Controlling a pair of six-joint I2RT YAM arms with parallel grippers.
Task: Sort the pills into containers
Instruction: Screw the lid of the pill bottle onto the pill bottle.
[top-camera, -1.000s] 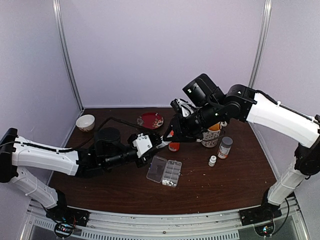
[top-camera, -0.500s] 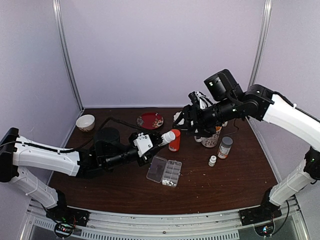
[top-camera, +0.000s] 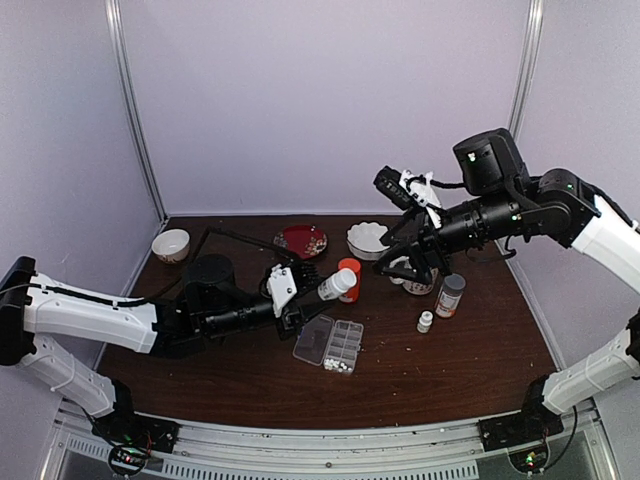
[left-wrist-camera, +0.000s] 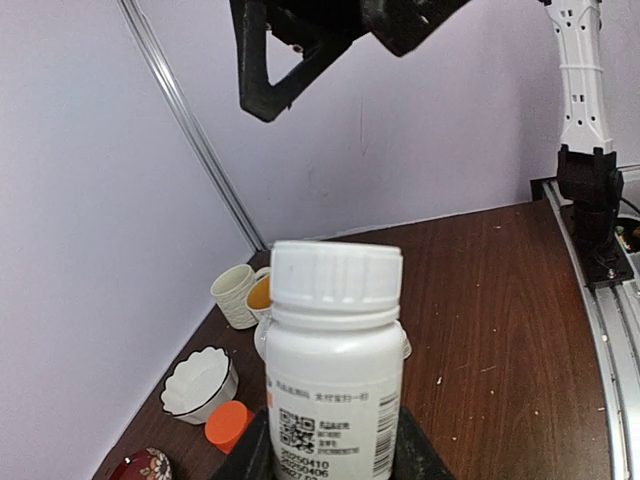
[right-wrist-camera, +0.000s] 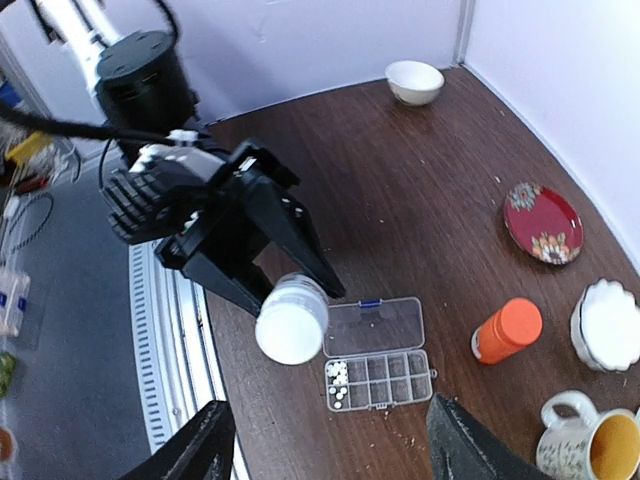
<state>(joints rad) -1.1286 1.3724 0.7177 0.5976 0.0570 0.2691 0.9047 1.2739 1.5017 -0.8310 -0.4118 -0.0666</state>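
Observation:
My left gripper (top-camera: 318, 292) is shut on a white bottle (top-camera: 337, 284) with its cap on, held tilted in the air over the table. In the left wrist view the bottle (left-wrist-camera: 335, 380) fills the middle, with a black finger at each side. The clear pill organizer (top-camera: 330, 343) lies open on the table just below it. Several white pills (right-wrist-camera: 338, 378) sit in the end cells of the organizer (right-wrist-camera: 400, 378); its other containers look bare. My right gripper (top-camera: 398, 228) hangs open, high and to the right of the bottle (right-wrist-camera: 292, 318), holding nothing.
An orange bottle (top-camera: 349, 278) stands behind the organizer. A white scalloped bowl (top-camera: 367, 238), a patterned mug (top-camera: 420, 275), a grey-capped bottle (top-camera: 451, 294) and a small white bottle (top-camera: 425, 321) stand at the right. A red plate (top-camera: 301, 240) and a small bowl (top-camera: 171, 244) sit at the back.
My right gripper has opened, let go of the white bottle's cap end and drawn back up and to the right. The left gripper still holds the bottle.

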